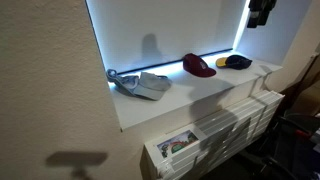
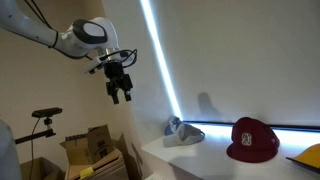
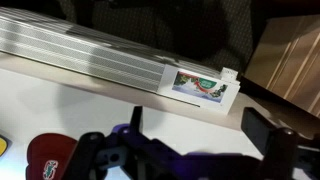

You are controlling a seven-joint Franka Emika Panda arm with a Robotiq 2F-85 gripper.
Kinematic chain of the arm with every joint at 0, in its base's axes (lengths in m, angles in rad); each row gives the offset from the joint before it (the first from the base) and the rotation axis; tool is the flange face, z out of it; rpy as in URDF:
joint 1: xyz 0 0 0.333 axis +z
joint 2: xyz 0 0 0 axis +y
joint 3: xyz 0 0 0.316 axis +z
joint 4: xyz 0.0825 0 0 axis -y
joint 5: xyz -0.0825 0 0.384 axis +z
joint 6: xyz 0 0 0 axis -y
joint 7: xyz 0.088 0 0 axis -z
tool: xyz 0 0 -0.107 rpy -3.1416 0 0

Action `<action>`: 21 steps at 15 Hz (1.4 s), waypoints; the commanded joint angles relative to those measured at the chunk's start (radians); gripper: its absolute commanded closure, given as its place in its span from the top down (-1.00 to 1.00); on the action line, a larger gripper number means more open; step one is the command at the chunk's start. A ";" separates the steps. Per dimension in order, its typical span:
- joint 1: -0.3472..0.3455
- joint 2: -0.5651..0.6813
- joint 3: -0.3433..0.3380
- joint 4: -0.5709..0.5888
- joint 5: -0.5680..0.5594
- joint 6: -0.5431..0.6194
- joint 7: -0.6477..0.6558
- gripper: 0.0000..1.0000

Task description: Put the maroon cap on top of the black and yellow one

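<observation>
The maroon cap (image 1: 198,66) lies on the white sill (image 1: 200,95), between two other caps. It also shows in an exterior view (image 2: 253,140) and at the lower left of the wrist view (image 3: 50,158). The black and yellow cap (image 1: 236,62) lies just beyond it; only its yellow brim shows in an exterior view (image 2: 308,158) and in the wrist view (image 3: 3,146). My gripper (image 2: 120,92) hangs open and empty, high above the sill and away from the caps. It also shows at the top edge of an exterior view (image 1: 260,18). In the wrist view the gripper (image 3: 200,118) has both fingers spread over bare sill.
A light grey cap (image 1: 140,85) lies at the other end of the sill, also seen in an exterior view (image 2: 183,133). Below the sill is a white ribbed radiator (image 1: 235,125) with a printed picture (image 3: 203,84) on its top. Cardboard boxes (image 2: 92,150) stand on the floor.
</observation>
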 commanded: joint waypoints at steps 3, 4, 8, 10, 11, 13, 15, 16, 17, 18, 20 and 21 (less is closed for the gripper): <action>-0.008 0.000 0.007 0.002 0.004 -0.003 -0.004 1.00; -0.008 0.000 0.007 0.002 0.004 -0.003 -0.004 1.00; -0.008 0.000 0.007 0.002 0.004 -0.003 -0.004 1.00; -0.008 0.000 0.007 0.002 0.004 -0.003 -0.004 1.00; -0.008 0.000 0.007 0.002 0.004 -0.003 -0.004 1.00; -0.005 -0.001 0.003 -0.002 0.018 0.010 -0.003 1.00; -0.015 -0.009 0.008 -0.028 0.073 0.149 0.080 1.00; -0.015 -0.066 0.010 0.106 0.101 -0.013 0.126 1.00; -0.017 -0.067 0.006 0.122 0.130 -0.009 0.156 1.00; -0.020 -0.072 0.008 0.170 0.159 -0.034 0.197 1.00; -0.034 -0.080 0.019 0.288 0.208 -0.073 0.292 1.00; -0.045 -0.077 0.028 0.349 0.221 -0.073 0.339 1.00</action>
